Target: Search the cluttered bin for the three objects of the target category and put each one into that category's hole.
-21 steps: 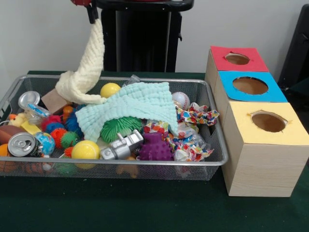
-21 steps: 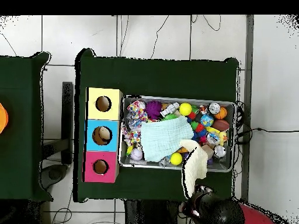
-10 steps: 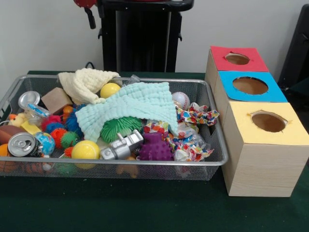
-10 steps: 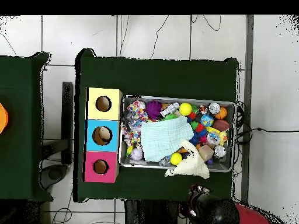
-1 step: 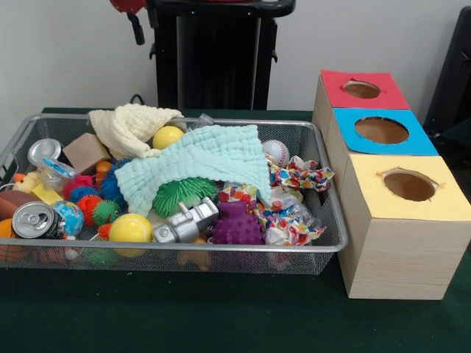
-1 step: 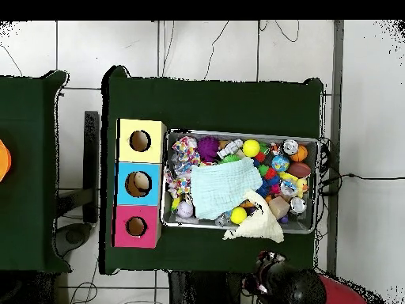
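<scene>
Surface [image 5: 221, 323]: dark green cloth, carrying the wire bin and, just to its right in the front view, a row of three boxes.
Bin [image 5: 184, 248]: silver mesh basket, heaped with toys and cloths.
Bin, near edge: drink can [image 5: 32, 219] at the left corner, globe ball [image 5: 71, 216] touching it, yellow ball [image 5: 130, 229], silver toy robot [image 5: 185, 222], purple spiky ball [image 5: 237, 225], patterned confetti cloth [image 5: 291, 220] at the right.
Bin, middle: mint green cloth [image 5: 195, 163] spread across the heap, lying over a green spiky ball [image 5: 182, 194]; red and blue spiky balls [image 5: 92, 193] to its left.
Bin, far edge: cream cloth [image 5: 131, 126] bunched at the far left, draped over the rim; in the overhead view its corner hangs outside the bin onto the surface. A second yellow ball [image 5: 167, 136] sits just beside it, a wooden block [image 5: 85, 152] to its left, a baseball [image 5: 275, 151] toward the right.
Boxes: yellow-topped box [image 5: 407, 193] nearest, blue-topped box [image 5: 383, 132] behind it, red-topped box [image 5: 362, 89] farthest; each has one round hole in its top.
Pincer [image 5: 137, 26]: drawn up at the top edge of the front view, above the cream cloth and clear of it, holding nothing; its fingers are spread.
</scene>
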Robot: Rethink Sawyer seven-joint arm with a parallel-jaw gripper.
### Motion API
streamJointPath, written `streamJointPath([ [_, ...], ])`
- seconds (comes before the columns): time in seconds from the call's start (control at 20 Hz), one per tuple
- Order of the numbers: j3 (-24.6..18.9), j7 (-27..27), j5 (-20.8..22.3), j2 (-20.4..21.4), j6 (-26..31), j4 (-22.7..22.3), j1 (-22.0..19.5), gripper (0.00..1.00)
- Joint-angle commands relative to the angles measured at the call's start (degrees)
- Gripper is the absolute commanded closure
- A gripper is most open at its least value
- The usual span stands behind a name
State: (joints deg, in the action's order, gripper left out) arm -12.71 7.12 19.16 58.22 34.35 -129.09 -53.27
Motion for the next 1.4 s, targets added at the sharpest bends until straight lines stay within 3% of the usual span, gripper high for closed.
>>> streamJointPath([
  [0.05,-3.97,0.97,4.95,-6.7,1.77,12.46,-4.32,0.0],
  [0.2,-7.14,-5.7,7.44,-9.84,4.89,17.24,-6.83,0.0],
  [0.5,-11.18,-9.57,10.49,-13.46,7.91,22.16,-9.1,0.0],
  [1.15,-16.69,-10.85,16.44,-17.84,8.0,23.97,-13.07,0.0],
  [1.4,-18.13,-12.29,18.46,-21.01,9.55,27.15,-14.24,0.0],
])
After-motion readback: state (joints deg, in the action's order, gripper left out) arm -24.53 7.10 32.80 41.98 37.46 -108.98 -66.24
